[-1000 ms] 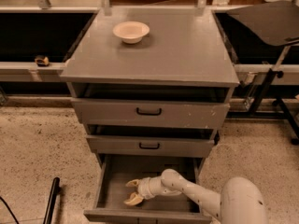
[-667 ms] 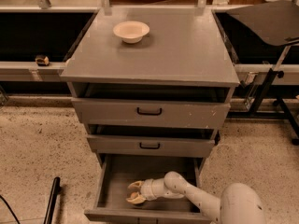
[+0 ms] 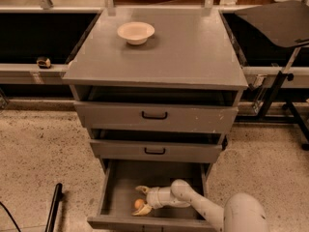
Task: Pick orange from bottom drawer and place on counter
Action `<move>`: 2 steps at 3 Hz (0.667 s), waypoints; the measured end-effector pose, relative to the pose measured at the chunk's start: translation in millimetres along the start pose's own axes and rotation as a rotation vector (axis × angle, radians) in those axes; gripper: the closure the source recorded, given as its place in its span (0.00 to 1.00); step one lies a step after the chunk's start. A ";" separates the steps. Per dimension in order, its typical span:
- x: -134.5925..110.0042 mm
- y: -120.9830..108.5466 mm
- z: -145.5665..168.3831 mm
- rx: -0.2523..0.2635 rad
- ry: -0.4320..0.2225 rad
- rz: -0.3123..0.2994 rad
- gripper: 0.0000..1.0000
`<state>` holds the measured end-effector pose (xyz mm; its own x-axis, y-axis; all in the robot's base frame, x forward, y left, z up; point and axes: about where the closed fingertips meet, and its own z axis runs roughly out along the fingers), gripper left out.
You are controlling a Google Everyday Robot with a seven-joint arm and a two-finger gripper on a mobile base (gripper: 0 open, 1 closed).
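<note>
The bottom drawer [image 3: 116, 187] of the grey cabinet is pulled out. The small orange [image 3: 139, 204] lies on its floor near the front. My gripper [image 3: 141, 200] reaches into the drawer from the right, and its cream fingers are spread open around the orange, one finger behind it and one in front. The orange rests on the drawer floor. The counter [image 3: 183, 57] is the flat grey top of the cabinet.
A cream bowl [image 3: 135, 32] stands on the counter at the back left. The two upper drawers [image 3: 154, 115] with black handles are slightly open. A black stand [image 3: 280, 81] is at the right, a black pole [image 3: 54, 207] on the floor at the left.
My gripper has settled lower and closer around the orange in the bottom drawer. The orange has stayed in place.
</note>
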<state>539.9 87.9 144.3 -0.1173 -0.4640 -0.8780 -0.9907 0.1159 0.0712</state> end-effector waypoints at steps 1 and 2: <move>10.0 -1.9 2.8 0.001 -0.006 0.007 0.27; 16.6 -4.3 4.5 0.005 -0.011 0.011 0.45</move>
<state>542.6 83.7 127.2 -0.1271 -0.4532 -0.8823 -0.9890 0.1254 0.0781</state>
